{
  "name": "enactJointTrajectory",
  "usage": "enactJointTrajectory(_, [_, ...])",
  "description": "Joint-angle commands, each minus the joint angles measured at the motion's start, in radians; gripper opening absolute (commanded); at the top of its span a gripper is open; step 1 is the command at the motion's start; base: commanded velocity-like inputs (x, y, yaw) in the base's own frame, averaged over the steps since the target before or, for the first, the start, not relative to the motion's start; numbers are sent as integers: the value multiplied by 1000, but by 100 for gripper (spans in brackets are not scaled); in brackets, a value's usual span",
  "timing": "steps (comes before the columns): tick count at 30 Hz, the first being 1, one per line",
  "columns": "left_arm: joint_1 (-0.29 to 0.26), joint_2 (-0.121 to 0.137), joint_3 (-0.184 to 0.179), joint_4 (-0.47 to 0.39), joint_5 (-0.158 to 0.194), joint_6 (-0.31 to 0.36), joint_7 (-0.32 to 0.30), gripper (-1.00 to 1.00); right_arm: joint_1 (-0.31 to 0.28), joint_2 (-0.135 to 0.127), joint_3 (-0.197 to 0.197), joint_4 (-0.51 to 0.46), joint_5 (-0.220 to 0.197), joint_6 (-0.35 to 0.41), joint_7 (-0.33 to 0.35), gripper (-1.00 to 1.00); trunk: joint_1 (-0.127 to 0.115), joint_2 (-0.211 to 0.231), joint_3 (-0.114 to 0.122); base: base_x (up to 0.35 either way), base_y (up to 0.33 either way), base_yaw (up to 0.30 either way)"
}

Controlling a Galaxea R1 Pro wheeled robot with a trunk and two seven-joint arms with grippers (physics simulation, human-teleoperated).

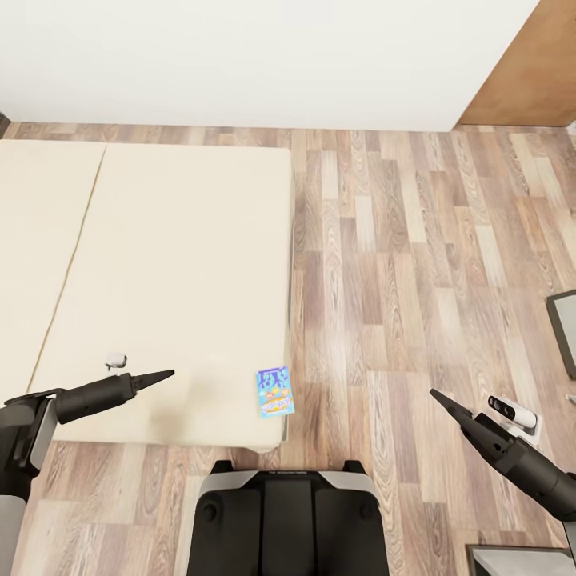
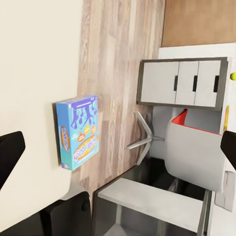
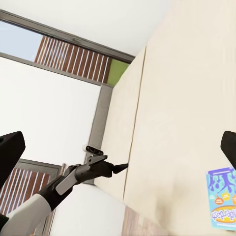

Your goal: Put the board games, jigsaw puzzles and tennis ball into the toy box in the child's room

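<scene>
The left arm's dark fingers (image 1: 164, 374) taper to a point over the near part of the large low bed with a plain beige mattress (image 1: 168, 264). In the left wrist view their two black tips sit at opposite edges of the picture, so they are spread wide and hold nothing. The right arm's dark fingers (image 1: 440, 398) point out over the wood-plank floor (image 1: 416, 264), well to the right of the bed; in the right wrist view their tips are likewise far apart and empty.

One board game shows: a small flat blue box with colourful cartoon print (image 1: 274, 392). It lies on the mattress at the bed's near right corner, close to the edge, between the two sets of fingers and touched by neither. It is nearer the left fingers, off to their right.

The left wrist view shows the same blue box (image 2: 78, 132) beside the floor, and beyond it a grey cabinet with three pale doors (image 2: 184, 82), a grey chair with a red inner edge (image 2: 194, 152) and a small yellow-green ball (image 2: 233, 76) at the picture's edge.

The right wrist view shows the box (image 3: 222, 198) on the mattress, the left arm (image 3: 73, 179) stretched across, and a window with brown slats (image 3: 73, 59).

The head view also shows a white wall (image 1: 264, 56) behind the bed.
</scene>
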Motion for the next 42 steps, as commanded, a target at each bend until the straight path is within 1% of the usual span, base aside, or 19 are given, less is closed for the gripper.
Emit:
enactJointTrajectory(1, [0, 0, 0, 0, 1, 10, -2, 100, 0, 0, 0, 0, -3, 9, 2, 100, 1, -1, 1, 0, 0, 0])
enactJointTrajectory(42, [0, -5, -2, 0, -4, 8, 3, 100, 0, 0, -2, 0, -3, 6, 3, 100, 1, -1, 68, 0, 0, 0])
